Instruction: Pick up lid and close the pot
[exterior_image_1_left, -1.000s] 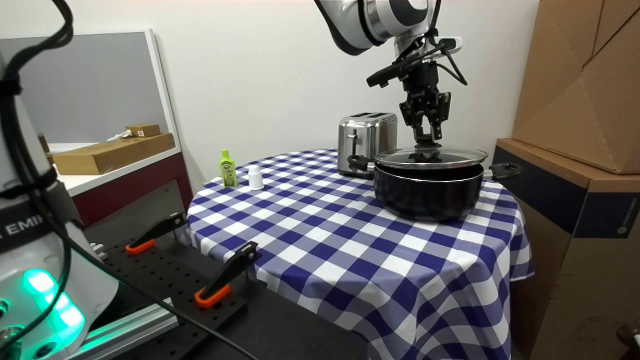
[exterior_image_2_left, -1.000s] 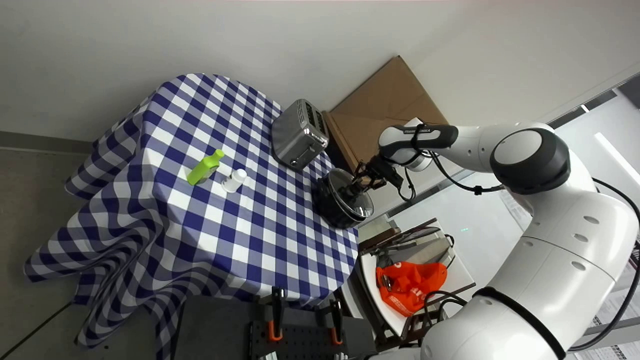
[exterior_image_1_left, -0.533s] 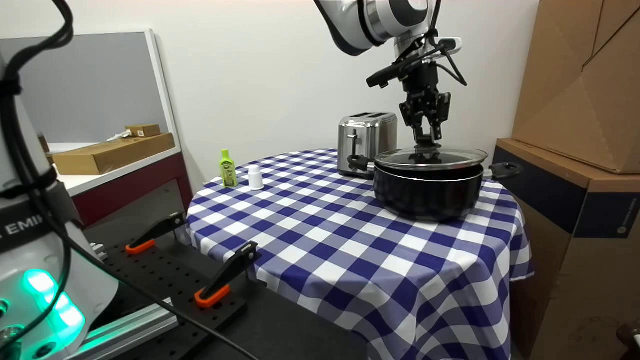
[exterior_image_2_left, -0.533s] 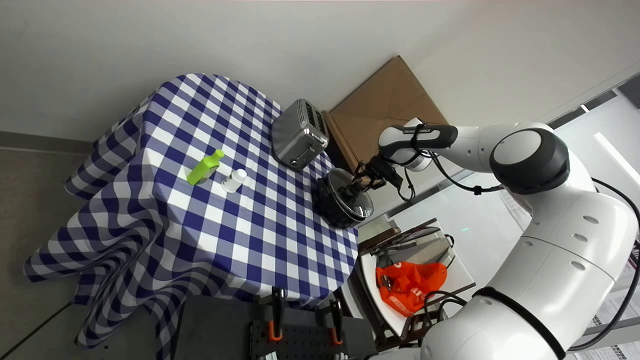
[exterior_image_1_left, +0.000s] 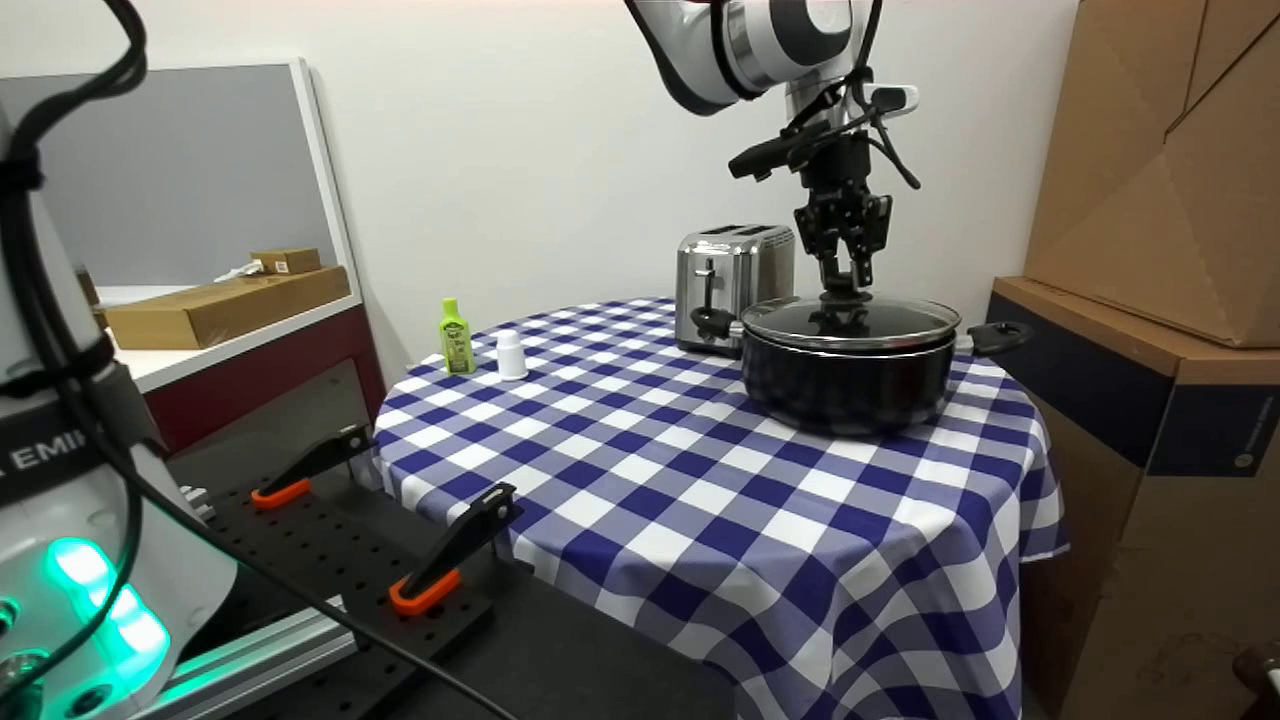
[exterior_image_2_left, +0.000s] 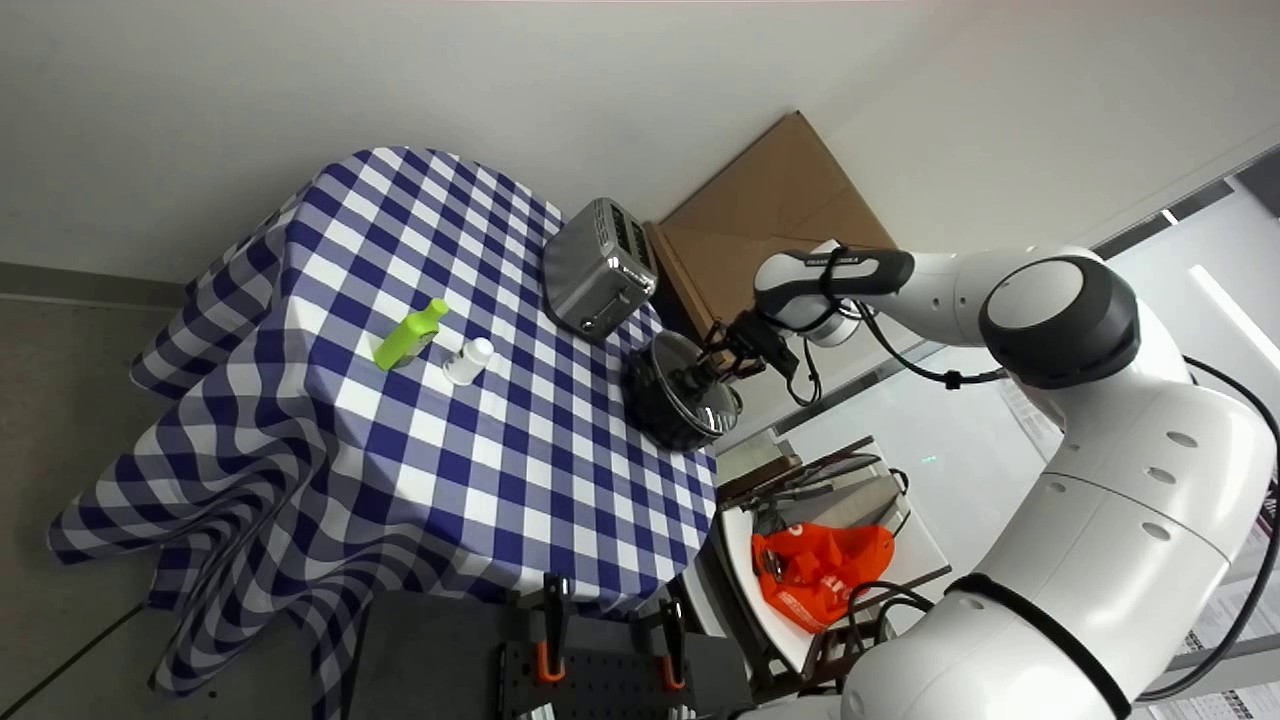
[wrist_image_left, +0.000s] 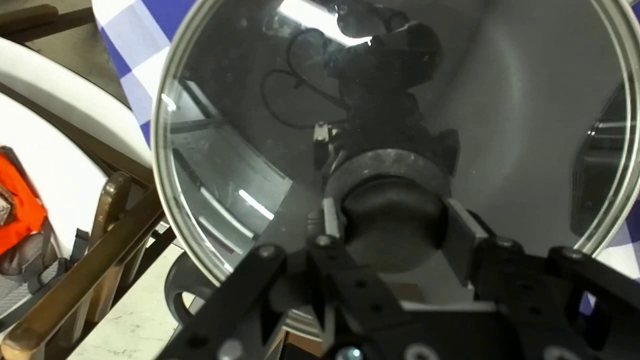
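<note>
Gripper (wrist_image_left: 396, 227) pinches the dark knob (wrist_image_left: 395, 210) of the lid (exterior_image_1_left: 870, 325), its gap matching the knob's width; the lid, clear glass with metal rim, covers the round black pot (exterior_image_1_left: 848, 390). Steel toaster (exterior_image_1_left: 735, 285) stands near the pot; well apart from the pot, a robot base (exterior_image_1_left: 40, 515) shows the letters "EMI", and a green bottle (exterior_image_1_left: 456, 340) bears an unreadably small label.

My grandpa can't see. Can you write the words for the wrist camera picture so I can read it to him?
Seen from above, a robot gripper holds the black knob of a round glass lid. A black pot handle pokes out at the lid's lower left, and blue-and-white checked cloth shows at its upper left.
</note>
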